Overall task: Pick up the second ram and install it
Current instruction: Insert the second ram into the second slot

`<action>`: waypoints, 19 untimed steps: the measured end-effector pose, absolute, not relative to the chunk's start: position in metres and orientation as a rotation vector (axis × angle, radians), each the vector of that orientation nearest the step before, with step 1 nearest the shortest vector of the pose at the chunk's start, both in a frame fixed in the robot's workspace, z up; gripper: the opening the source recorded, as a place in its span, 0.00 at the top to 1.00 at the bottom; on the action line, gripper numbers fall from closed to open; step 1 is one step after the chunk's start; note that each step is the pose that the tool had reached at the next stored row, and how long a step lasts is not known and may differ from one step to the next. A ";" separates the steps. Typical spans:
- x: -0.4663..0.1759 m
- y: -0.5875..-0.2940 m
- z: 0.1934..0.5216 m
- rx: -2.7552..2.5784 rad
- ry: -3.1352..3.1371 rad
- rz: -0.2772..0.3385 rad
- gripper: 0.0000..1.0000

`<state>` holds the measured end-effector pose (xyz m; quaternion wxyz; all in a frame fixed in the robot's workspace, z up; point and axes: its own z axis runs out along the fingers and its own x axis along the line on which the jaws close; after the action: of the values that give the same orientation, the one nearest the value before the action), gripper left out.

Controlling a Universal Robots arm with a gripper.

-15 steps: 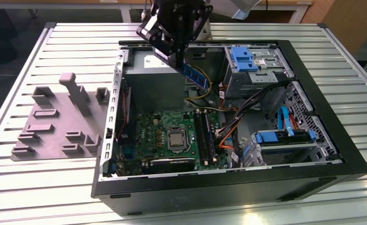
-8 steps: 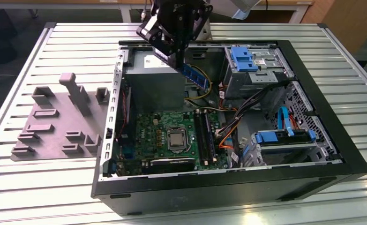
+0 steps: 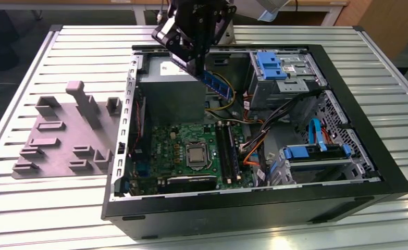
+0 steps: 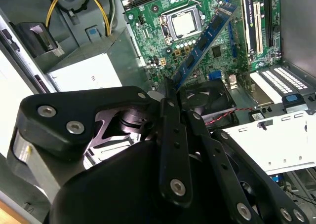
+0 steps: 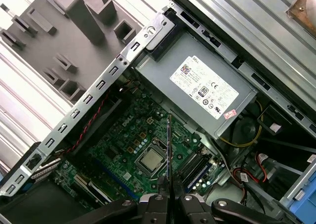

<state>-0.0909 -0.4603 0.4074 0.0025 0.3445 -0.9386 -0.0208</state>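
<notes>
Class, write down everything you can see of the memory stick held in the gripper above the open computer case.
The long, thin, flat memory stick is a blue-green circuit board with a row of black chips, plain in the second wrist view. The black gripper pinches one end; the rest juts free, sloping downward in the exterior view. It hangs above the green motherboard inside the open black computer case, seated in no slot. The first wrist view shows it edge-on.
</notes>
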 end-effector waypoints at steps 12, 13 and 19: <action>-0.091 -0.460 0.407 1.063 -2.950 -0.065 0.86; -0.091 -0.460 0.407 1.053 -2.954 -0.065 0.86; -0.091 -0.460 0.407 0.946 -2.992 -0.066 0.86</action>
<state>-0.0909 -0.4603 0.4070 0.0016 0.3015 -0.9532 -0.0209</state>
